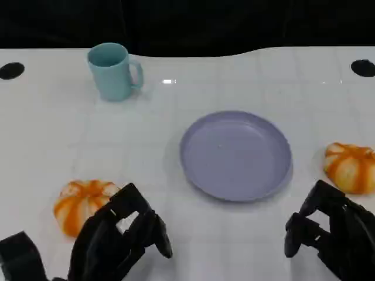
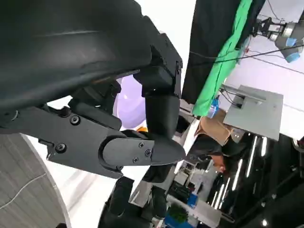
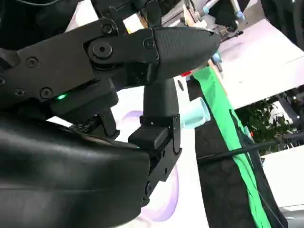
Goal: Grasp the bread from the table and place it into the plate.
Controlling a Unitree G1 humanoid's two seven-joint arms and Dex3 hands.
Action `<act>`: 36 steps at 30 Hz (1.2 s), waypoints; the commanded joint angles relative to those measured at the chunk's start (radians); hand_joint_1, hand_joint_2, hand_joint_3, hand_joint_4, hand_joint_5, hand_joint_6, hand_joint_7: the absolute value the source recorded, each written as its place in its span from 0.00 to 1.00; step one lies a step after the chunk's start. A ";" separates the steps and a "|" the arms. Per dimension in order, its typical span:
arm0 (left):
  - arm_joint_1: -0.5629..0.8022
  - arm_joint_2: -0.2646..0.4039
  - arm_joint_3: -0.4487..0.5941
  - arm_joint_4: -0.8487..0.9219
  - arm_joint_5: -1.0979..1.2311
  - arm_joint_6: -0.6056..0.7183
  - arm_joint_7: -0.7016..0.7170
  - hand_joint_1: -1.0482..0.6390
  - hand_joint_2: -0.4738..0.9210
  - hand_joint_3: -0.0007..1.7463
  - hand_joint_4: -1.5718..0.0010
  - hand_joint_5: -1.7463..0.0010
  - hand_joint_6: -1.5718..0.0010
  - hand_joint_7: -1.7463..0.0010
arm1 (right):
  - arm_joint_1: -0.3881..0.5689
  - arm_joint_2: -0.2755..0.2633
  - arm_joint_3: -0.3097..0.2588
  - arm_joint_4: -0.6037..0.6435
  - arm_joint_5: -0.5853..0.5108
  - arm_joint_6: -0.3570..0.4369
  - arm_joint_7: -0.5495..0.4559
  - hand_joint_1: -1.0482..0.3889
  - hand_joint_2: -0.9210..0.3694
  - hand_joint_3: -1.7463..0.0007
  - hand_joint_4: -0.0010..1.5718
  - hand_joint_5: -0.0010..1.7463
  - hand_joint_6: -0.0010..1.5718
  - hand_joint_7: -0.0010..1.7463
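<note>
Two orange-striped breads lie on the white surface (image 1: 47,140): one (image 1: 81,204) just beside the left hand (image 1: 120,237), one (image 1: 350,167) near the right hand (image 1: 328,231). Both hands hold nothing, fingers loosely curled and nearly closed. The purple plate (image 1: 235,155) is bare. Closing too shallow could push the round bread away instead of gripping it.

Plate (image 1: 236,155) between two breads (image 1: 82,204), mug (image 1: 113,71) behind.

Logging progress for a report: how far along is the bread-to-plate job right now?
Nothing looks done yet: the round lavender plate holds nothing. Two orange-and-white striped bread rolls lie on the white table, the left bread roll just beyond the left hand and the right bread roll beyond the right hand. Neither hand holds anything. Grasping, carrying and placing all remain.
</note>
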 commanded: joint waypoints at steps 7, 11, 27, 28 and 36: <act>-0.001 0.002 0.011 -0.004 -0.004 0.001 0.003 0.27 1.00 0.21 0.47 0.00 0.64 0.00 | 0.000 -0.006 -0.011 -0.001 0.003 -0.002 -0.010 0.32 0.00 0.83 0.48 1.00 0.39 0.90; -0.001 0.005 0.011 -0.008 -0.003 0.006 0.003 0.27 1.00 0.21 0.47 0.00 0.64 0.00 | -0.001 -0.007 -0.009 0.002 0.001 -0.010 -0.005 0.32 0.00 0.82 0.48 1.00 0.40 0.90; 0.003 0.027 0.003 -0.086 0.062 -0.036 0.034 0.27 1.00 0.20 0.61 0.06 0.66 0.26 | -0.003 -0.013 -0.011 -0.002 0.008 0.004 -0.002 0.32 0.00 0.82 0.47 1.00 0.40 0.90; 0.001 0.035 0.001 -0.091 0.080 -0.043 0.036 0.27 1.00 0.19 0.63 0.10 0.66 0.35 | -0.004 -0.014 -0.011 -0.001 0.008 0.002 0.001 0.32 0.00 0.81 0.47 1.00 0.39 0.90; 0.003 0.137 -0.021 -0.182 0.222 -0.056 0.066 0.27 1.00 0.14 0.74 0.37 0.61 0.81 | -0.002 -0.011 -0.011 -0.002 0.007 -0.002 0.002 0.32 0.00 0.82 0.47 1.00 0.39 0.91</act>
